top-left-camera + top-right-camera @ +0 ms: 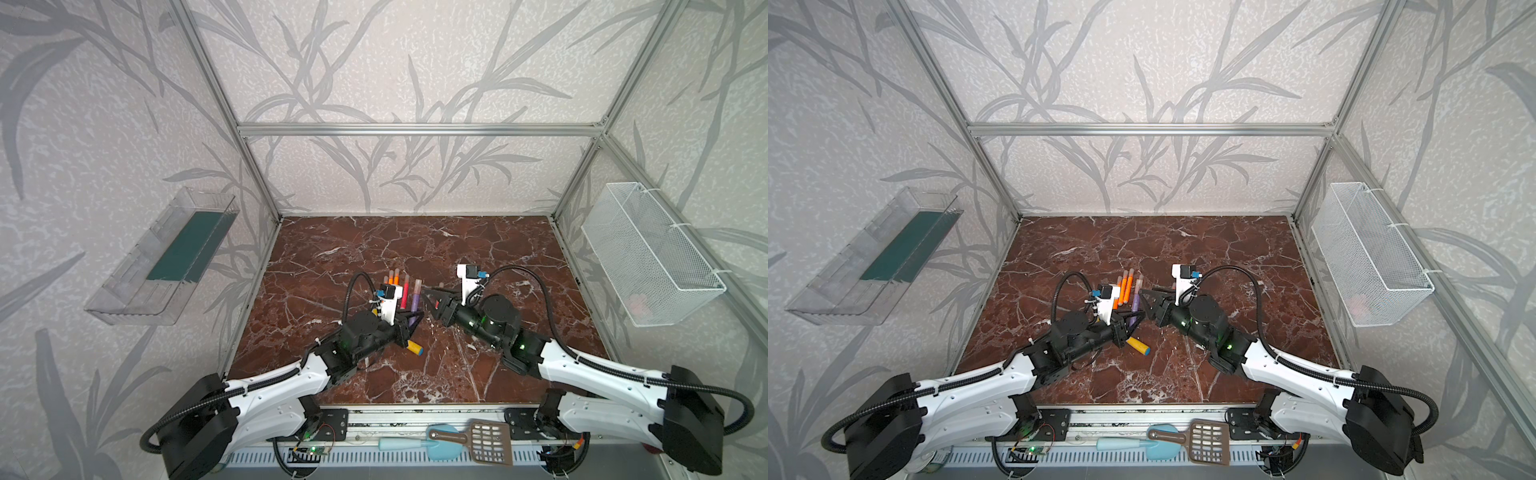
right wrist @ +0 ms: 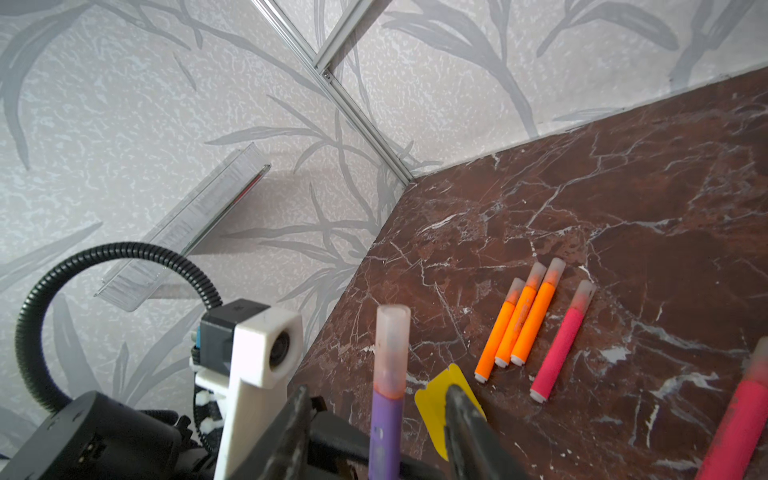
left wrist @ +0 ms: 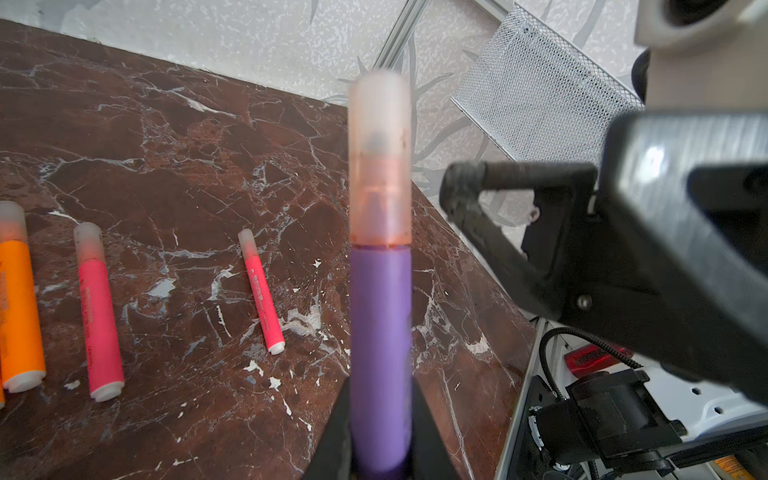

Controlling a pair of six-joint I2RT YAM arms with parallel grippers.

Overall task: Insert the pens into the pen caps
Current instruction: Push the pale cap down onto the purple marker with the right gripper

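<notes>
My left gripper (image 1: pixel 411 322) (image 3: pixel 380 390) is shut on the lower barrel of a purple pen (image 1: pixel 414 307) (image 3: pixel 380 332), which points up and away. A translucent pinkish pen cap (image 3: pixel 379 158) (image 2: pixel 391 345) sits on its tip. My right gripper (image 1: pixel 426 302) (image 2: pixel 378 392) is open, with its jaws still short of the purple pen (image 2: pixel 385 432) and not touching it. Three orange pens (image 2: pixel 515 324) and a pink pen (image 2: pixel 561 345) lie side by side on the marble table (image 1: pixel 478 249), each wearing a cap. Another capped pink pen (image 3: pixel 261 291) lies nearer.
A yellow toy (image 1: pixel 414 346) (image 2: pixel 432 399) lies on the table just under the left gripper. A white wire basket (image 1: pixel 652 257) hangs on the right wall and a clear shelf (image 1: pixel 166 257) on the left wall. A blue scoop (image 1: pixel 440 442) and a brown slotted scoop (image 1: pixel 486 440) rest on the front rail.
</notes>
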